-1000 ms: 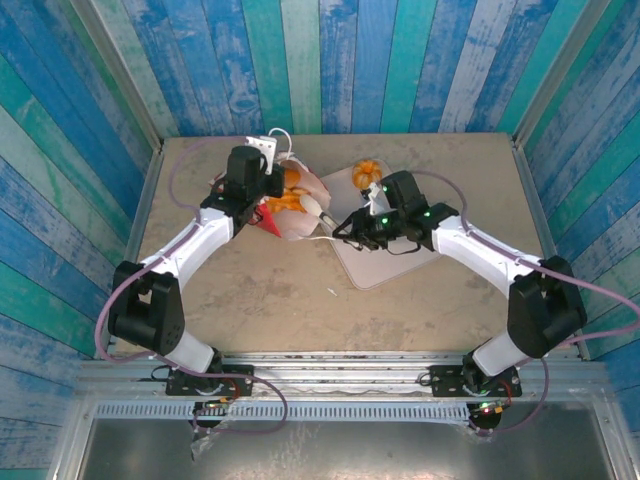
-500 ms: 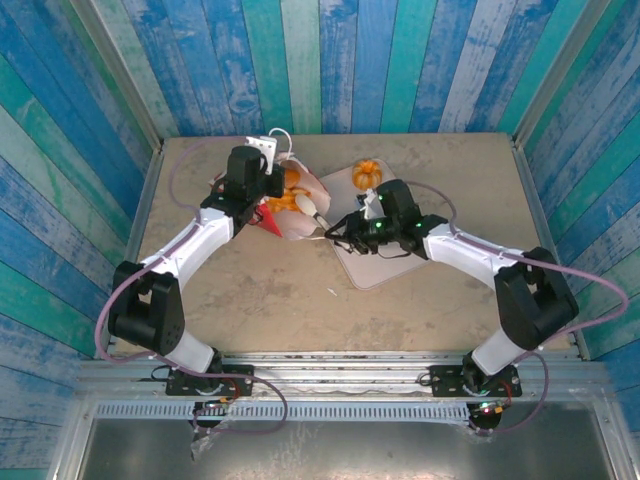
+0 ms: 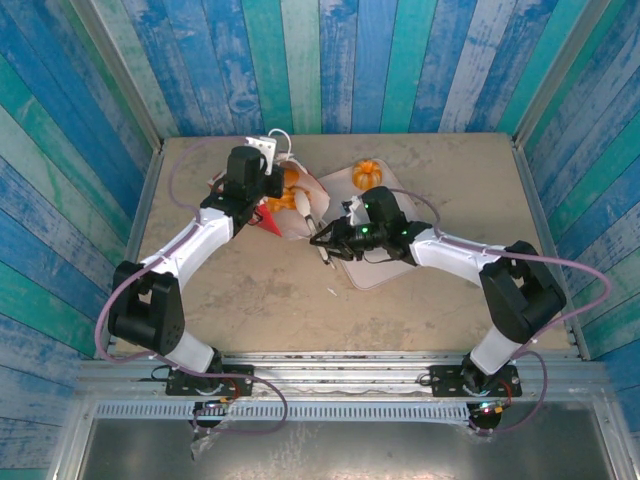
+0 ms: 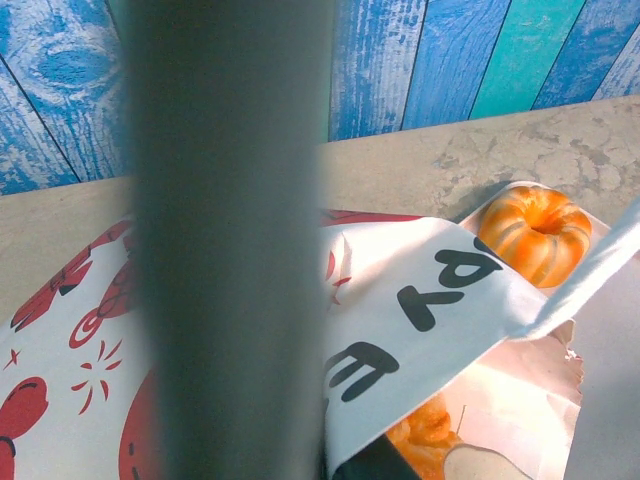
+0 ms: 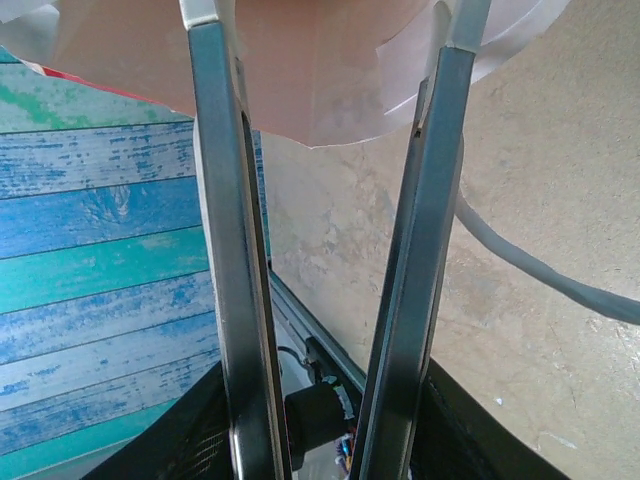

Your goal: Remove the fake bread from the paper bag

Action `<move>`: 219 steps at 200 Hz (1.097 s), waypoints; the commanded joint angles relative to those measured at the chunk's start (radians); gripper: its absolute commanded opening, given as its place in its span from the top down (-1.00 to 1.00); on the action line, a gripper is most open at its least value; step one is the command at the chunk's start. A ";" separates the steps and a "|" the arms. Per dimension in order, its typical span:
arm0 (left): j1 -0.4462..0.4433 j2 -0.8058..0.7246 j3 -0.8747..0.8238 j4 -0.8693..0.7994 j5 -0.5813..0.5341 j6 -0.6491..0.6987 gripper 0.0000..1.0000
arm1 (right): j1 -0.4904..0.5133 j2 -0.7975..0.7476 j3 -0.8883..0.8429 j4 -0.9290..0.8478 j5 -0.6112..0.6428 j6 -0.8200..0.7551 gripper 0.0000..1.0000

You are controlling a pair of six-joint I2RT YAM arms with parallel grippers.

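The paper bag (image 3: 296,217) lies on its side left of centre, white with red shapes, its mouth toward the right. Orange fake bread (image 3: 291,196) shows inside it, and in the left wrist view fake bread (image 4: 430,442) sits under the bag's lettered flap (image 4: 440,290). A ring-shaped orange pastry (image 3: 367,172) (image 4: 535,228) rests on the pink tray (image 3: 385,268). My left gripper (image 3: 252,178) is shut on the bag's back edge, one finger (image 4: 230,250) a grey blur. My right gripper (image 3: 321,240) (image 5: 335,12) is part open around metal tongs, their white tips in the bag's mouth.
The bag's white cord handle (image 5: 545,275) trails over the tabletop beside my right fingers. Blue and green plank walls close in the back and sides. A metal rail (image 3: 340,362) runs along the near edge by the arm bases.
My right gripper has swung left off the tray to the bag's mouth. The left arm and the bag have stayed put.
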 commanded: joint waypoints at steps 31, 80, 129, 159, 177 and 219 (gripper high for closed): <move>-0.005 -0.059 0.029 -0.012 0.012 -0.005 0.89 | 0.008 -0.095 -0.042 0.046 -0.026 0.019 0.14; -0.006 -0.067 0.033 -0.018 0.008 -0.005 0.88 | 0.008 -0.139 -0.076 0.018 -0.052 0.016 0.14; -0.007 -0.073 0.023 -0.012 0.005 -0.012 0.88 | 0.010 -0.126 -0.090 0.017 -0.035 0.008 0.11; -0.008 -0.073 0.023 -0.016 0.007 -0.012 0.88 | 0.009 -0.061 -0.080 0.080 -0.041 0.034 0.11; -0.008 -0.075 0.023 -0.019 0.007 -0.010 0.88 | 0.010 -0.020 -0.068 0.129 -0.044 0.055 0.11; -0.008 -0.079 0.021 -0.023 0.004 -0.005 0.88 | 0.008 0.028 -0.047 0.202 -0.016 0.073 0.11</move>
